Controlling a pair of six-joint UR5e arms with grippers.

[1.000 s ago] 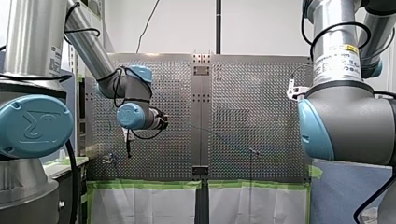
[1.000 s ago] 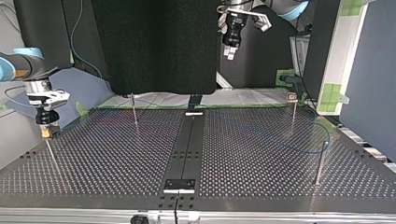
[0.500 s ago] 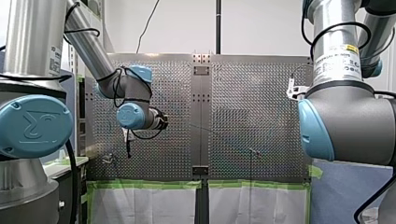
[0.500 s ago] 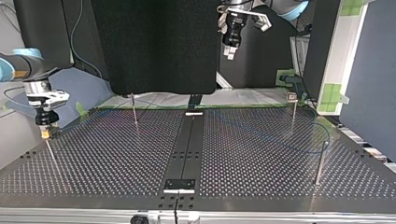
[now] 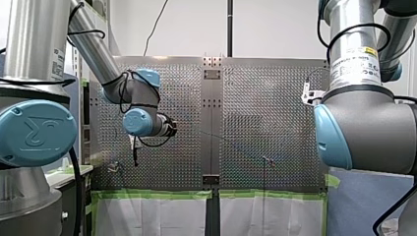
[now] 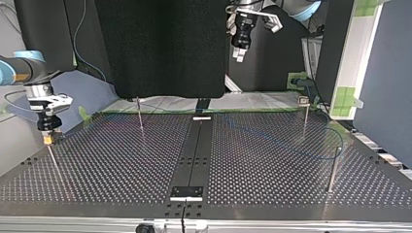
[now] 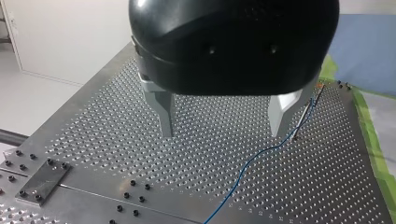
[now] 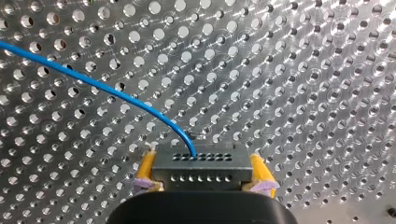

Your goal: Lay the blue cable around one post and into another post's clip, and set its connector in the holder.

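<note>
Your right gripper (image 8: 201, 181) has its yellow pads (image 8: 145, 169) pinching the connector (image 8: 198, 163) by its two short sides, low over the tabletop (image 8: 303, 70). The cable (image 8: 93, 84) leaves the block's face and trails off across the holes. In the top view that gripper hangs at the left, just above a thin post (image 6: 53, 162). Your left gripper (image 7: 223, 127) is held high, its fingers (image 7: 164, 114) spread with nothing between them. Below it the cable lies slack on the tabletop and runs up to another post (image 7: 306, 112).

Treat the connector as the one rigid part. It is small, light and square-sided, so the side grip you have looks sound. The cable is thin and limp. It should follow wherever you carry the block, weigh almost nothing, and catch readily on posts. Pull gently, since strain will land where the wire enters the block. If you need the left fingers, I would pinch the slack run just short of its post, not the bend.
</note>
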